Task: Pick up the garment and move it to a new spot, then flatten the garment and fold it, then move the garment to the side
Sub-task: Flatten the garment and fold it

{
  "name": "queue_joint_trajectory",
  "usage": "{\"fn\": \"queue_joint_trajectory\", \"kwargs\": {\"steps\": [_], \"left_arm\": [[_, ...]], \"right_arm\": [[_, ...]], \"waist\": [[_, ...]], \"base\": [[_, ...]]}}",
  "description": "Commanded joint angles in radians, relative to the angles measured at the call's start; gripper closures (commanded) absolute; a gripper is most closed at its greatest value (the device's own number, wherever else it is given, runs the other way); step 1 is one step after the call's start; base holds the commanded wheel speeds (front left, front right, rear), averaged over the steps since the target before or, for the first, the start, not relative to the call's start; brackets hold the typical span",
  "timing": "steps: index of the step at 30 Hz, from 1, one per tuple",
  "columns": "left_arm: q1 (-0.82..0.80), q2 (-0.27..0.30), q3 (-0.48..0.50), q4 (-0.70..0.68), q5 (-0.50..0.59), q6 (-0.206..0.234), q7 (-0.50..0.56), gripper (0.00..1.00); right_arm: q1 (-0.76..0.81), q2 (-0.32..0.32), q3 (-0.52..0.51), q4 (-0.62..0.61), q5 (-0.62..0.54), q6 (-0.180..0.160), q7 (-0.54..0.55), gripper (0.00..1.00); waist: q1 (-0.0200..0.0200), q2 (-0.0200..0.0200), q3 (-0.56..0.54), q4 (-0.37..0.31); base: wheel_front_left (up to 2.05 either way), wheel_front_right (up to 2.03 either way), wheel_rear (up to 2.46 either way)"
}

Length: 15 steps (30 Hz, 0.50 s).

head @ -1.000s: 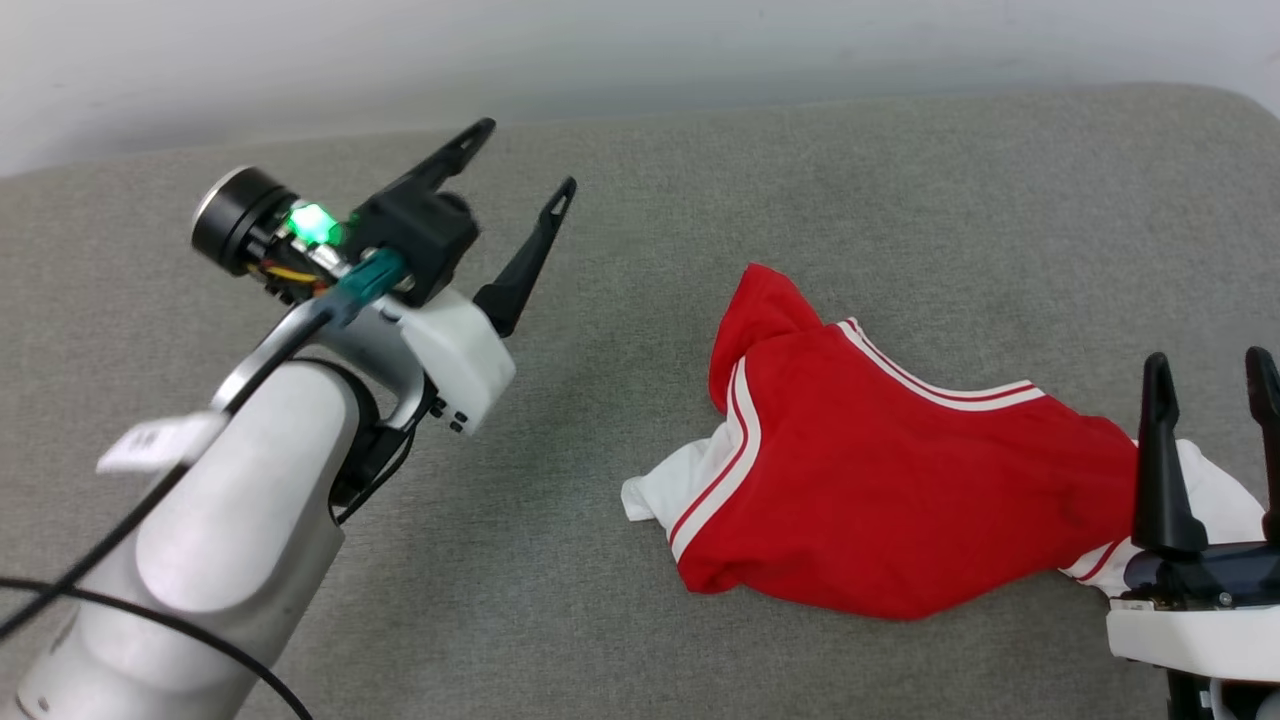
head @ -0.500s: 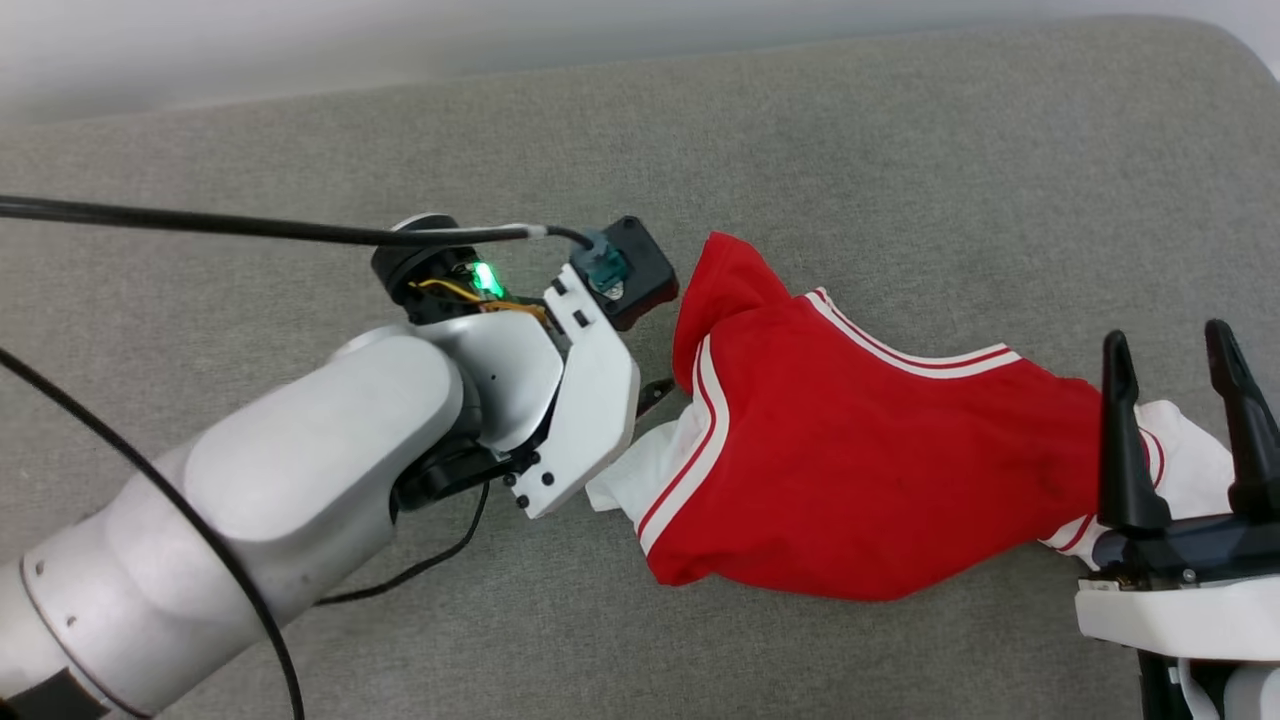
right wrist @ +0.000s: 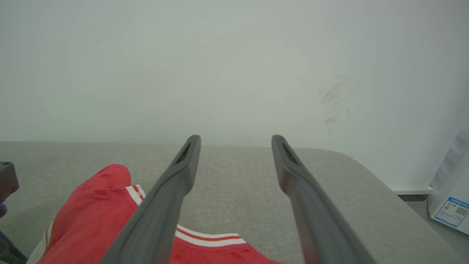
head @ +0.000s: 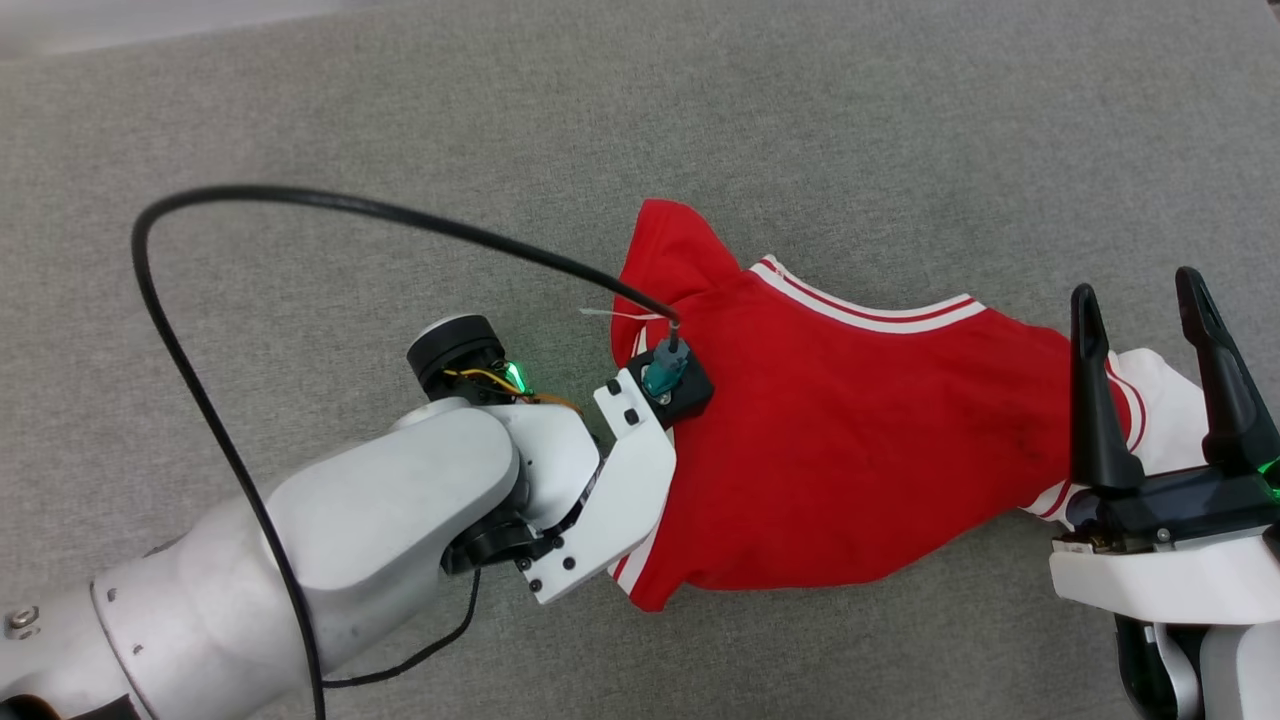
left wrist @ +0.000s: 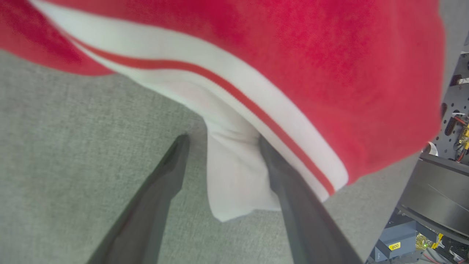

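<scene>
The left gripper [left wrist: 222,146] has swung down to the left edge of the red jersey [head: 850,440], fingers apart astride a white sleeve [left wrist: 234,176], so the pick-up grasp seems only a squeeze away. The right gripper [head: 1136,285], also apart, hovers at the other end. The jersey lies crumpled on the grey padded surface [head: 300,150], long axis left-to-right across the head view, a red peak pointing toward the top.

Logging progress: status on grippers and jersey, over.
Left gripper open astride white sleeve. Right gripper open, empty. Jersey crumpled on surface. Cable arcs over its edge.

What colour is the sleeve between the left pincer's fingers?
The sleeve is white; the left wrist view shows it best.
</scene>
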Motion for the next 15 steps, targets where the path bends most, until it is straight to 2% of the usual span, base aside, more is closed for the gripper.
{"fn": "queue_joint_trajectory", "kwargs": {"steps": [1, 5, 6, 7, 8, 12, 15], "left_arm": [[0.034, 0.007, -0.005, -0.010, 0.007, 0.000, 0.034, 0.00], [0.071, 0.017, -0.012, -0.013, 0.066, 0.001, 0.072, 0.00], [0.082, 0.021, -0.014, -0.018, 0.073, 0.000, 0.083, 0.20], [0.088, 0.022, -0.015, -0.023, 0.078, 0.000, 0.086, 0.75], [0.088, 0.022, -0.015, -0.029, 0.089, 0.000, 0.072, 1.00], [0.051, 0.015, -0.003, -0.039, 0.096, 0.001, -0.017, 1.00], [0.007, 0.024, 0.000, -0.034, 0.084, 0.001, -0.128, 1.00]], "right_arm": [[-0.019, 0.007, 0.004, 0.003, -0.009, 0.000, -0.002, 0.00], [-0.029, 0.012, 0.000, 0.008, -0.012, 0.000, -0.002, 0.00], [-0.031, 0.013, 0.002, 0.009, -0.013, 0.000, -0.002, 0.00], [-0.034, 0.014, 0.002, 0.012, -0.014, 0.000, -0.002, 0.00], [-0.037, 0.015, 0.003, 0.014, -0.015, 0.000, -0.002, 0.00], [-0.025, 0.014, 0.005, 0.020, -0.020, 0.000, -0.002, 0.00], [-0.009, 0.013, -0.003, 0.025, -0.026, 0.000, -0.002, 0.00]], "waist": [[-0.0001, 0.0000, 0.019, -0.013], [-0.0001, 0.0000, 0.027, -0.014], [-0.0001, 0.0000, 0.026, -0.013], [-0.0001, 0.0000, 0.023, -0.011], [-0.0001, 0.0000, 0.020, -0.007], [-0.0001, 0.0000, -0.006, 0.016], [-0.0001, 0.0000, -0.037, 0.040]], "base": [[0.00, 0.00, 0.00], [0.00, 0.00, 0.00], [0.00, 0.00, 0.00], [0.00, 0.00, 0.00], [0.00, 0.00, 0.00], [0.00, 0.00, 0.00], [0.00, 0.00, 0.00]]}}
